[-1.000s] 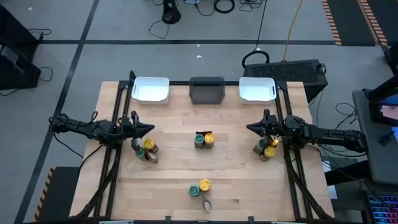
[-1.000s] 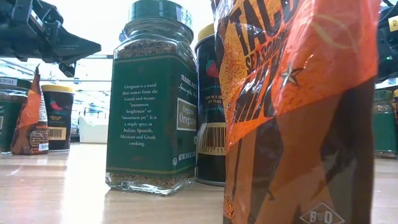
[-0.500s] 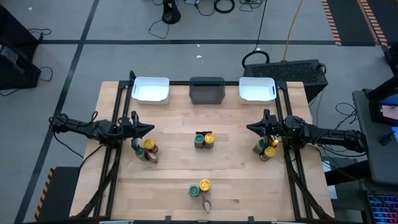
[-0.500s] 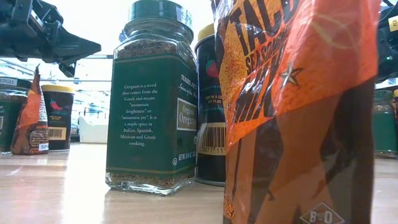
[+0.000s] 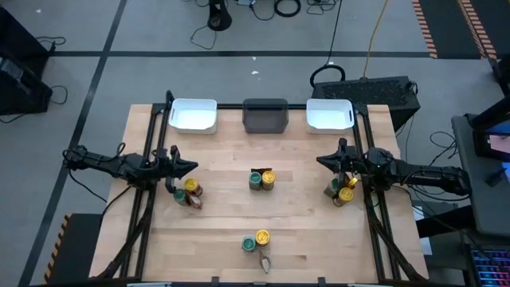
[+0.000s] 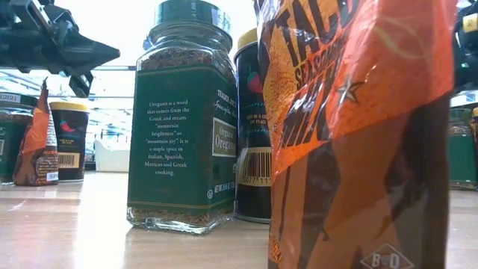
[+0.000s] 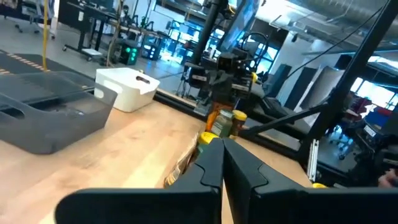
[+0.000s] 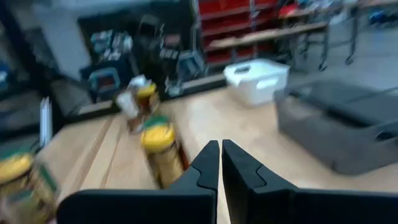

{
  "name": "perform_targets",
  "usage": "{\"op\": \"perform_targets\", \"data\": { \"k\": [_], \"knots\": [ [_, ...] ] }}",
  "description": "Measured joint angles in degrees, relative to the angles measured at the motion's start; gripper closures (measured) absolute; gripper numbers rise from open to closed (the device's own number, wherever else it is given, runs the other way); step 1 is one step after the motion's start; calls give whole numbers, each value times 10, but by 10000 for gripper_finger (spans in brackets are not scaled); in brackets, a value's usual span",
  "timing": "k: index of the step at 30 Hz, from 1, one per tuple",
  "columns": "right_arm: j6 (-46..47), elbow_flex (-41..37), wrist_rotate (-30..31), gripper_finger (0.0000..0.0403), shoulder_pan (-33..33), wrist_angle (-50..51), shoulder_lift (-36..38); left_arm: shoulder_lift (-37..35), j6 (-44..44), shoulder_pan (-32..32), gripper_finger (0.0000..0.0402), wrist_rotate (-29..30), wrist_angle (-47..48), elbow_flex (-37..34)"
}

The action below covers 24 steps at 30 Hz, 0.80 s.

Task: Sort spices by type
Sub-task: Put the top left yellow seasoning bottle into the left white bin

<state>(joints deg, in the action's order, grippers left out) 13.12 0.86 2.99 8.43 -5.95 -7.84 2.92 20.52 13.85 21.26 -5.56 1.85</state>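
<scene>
The spices stand on the wooden table in four clusters of green-lidded jars, yellow-lidded jars and orange packets: left, centre, right and near. The low view shows the near cluster close up: a green-lidded jar, a yellow-lidded jar and an orange packet. My left gripper hovers shut and level just beyond the left cluster. My right gripper hovers shut and level beside the right cluster. The shut fingertips show in both wrist views, left and right.
Three bins stand along the far edge: a white bin, a dark grey bin and another white bin. Bare wood lies between the clusters. Black frame rails run along the table's left and right sides.
My left gripper has rolled about its own pointing line while staying in place, still shut. My right gripper has tipped slightly without shifting. The spices have not moved.
</scene>
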Motion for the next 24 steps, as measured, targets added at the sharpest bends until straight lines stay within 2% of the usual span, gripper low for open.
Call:
{"op": "perform_targets", "data": {
  "k": [5,9,14,20,24],
  "knots": [
    [8,0,1,403,0,-53,0,0,-29,0,391,15,10,0],
    [10,0,1,403,0,-80,-3,0,-21,0,391,28,24,0],
    [10,0,2,391,0,-116,-22,0,-49,0,391,-6,20,9],
    [-3,19,8,359,0,-166,-70,18,-113,0,391,-24,24,74],
    [-22,55,28,336,0,-166,-115,69,-139,0,377,-11,86,149]
  ]
}}
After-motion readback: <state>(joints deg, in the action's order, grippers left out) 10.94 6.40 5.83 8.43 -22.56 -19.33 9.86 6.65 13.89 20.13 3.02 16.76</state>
